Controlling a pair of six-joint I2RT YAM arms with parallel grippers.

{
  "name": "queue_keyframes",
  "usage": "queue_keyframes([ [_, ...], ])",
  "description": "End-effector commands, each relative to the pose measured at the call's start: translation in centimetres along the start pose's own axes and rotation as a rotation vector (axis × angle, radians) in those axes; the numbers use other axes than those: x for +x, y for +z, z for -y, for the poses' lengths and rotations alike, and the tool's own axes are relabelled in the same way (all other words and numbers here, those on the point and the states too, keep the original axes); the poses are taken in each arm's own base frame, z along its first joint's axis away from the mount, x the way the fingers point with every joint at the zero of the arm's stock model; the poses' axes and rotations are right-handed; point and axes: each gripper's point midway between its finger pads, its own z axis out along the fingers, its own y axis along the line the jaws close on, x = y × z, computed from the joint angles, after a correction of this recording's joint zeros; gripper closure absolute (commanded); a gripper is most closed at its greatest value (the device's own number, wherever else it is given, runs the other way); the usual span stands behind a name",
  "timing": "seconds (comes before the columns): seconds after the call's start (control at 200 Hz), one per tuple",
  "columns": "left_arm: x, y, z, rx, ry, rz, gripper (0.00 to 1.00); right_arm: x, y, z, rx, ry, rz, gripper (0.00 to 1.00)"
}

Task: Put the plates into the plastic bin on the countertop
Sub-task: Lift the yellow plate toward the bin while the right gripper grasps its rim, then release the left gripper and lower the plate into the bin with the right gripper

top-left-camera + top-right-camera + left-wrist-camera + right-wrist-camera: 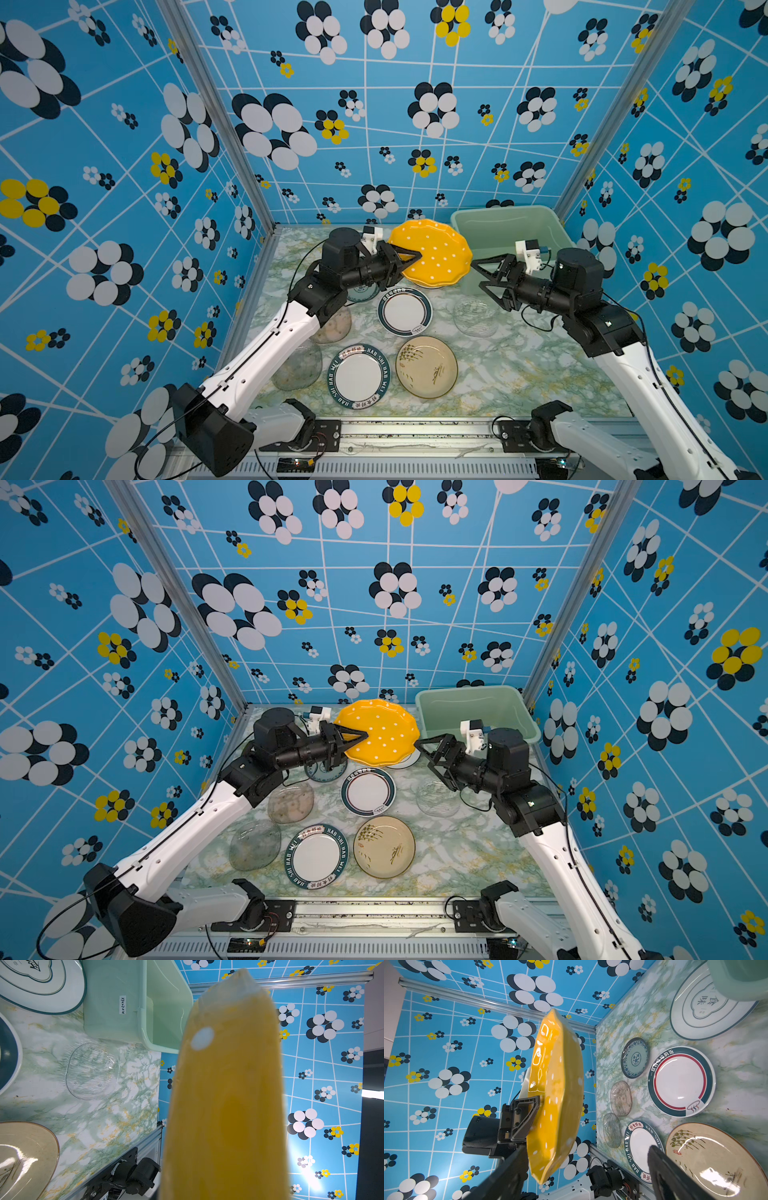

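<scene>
My left gripper point(417, 255) point(365, 734) is shut on the rim of a yellow white-dotted scalloped plate point(436, 253) point(556, 1095), held tilted above the countertop point(519, 365) just left of the mint-green plastic bin point(515, 232) point(478, 712). In the left wrist view the plate point(228, 1084) hides the jaws. My right gripper point(477, 273) point(587, 1149) is open, and its jaws straddle the plate's right edge without touching it. Several other plates lie flat: a red-ringed green-rimmed one point(405, 311), a lettered one point(359, 376) and a beige one point(427, 367).
Clear glass plates point(476, 318) point(332, 328) point(297, 365) and a small blue-patterned plate point(634, 1057) lie around the left arm. A white plate point(708, 1005) lies flat beside the bin's left wall. Blue flowered walls close in three sides.
</scene>
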Motion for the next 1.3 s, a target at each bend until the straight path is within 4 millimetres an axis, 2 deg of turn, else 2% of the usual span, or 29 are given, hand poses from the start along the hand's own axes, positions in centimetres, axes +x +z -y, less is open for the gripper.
queue_keyframes([
  [0.0,0.0,-1.6,5.9,0.199,0.094,0.037,0.92,-1.2,1.1,-2.0,-0.103,0.019,0.037,0.12],
  [0.12,-0.1,-1.1,5.3,0.198,0.078,0.037,0.92,-1.4,2.4,-3.2,-0.173,0.032,0.034,0.17],
  [0.345,0.1,-0.2,4.9,0.198,0.064,0.039,0.92,0.0,4.8,-3.4,-0.192,0.049,-0.008,0.33],
  [0.545,0.5,0.4,4.3,0.195,0.046,0.026,0.92,-0.2,5.1,-4.0,-0.218,0.053,0.006,0.5],
  [1.079,1.0,2.0,3.4,0.186,0.029,0.0,0.92,-1.0,6.2,-4.4,-0.242,0.065,0.019,0.74],
  [1.294,1.2,2.8,3.2,0.184,0.023,-0.015,0.92,-1.6,6.3,-4.2,-0.23,0.048,0.05,0.88],
])
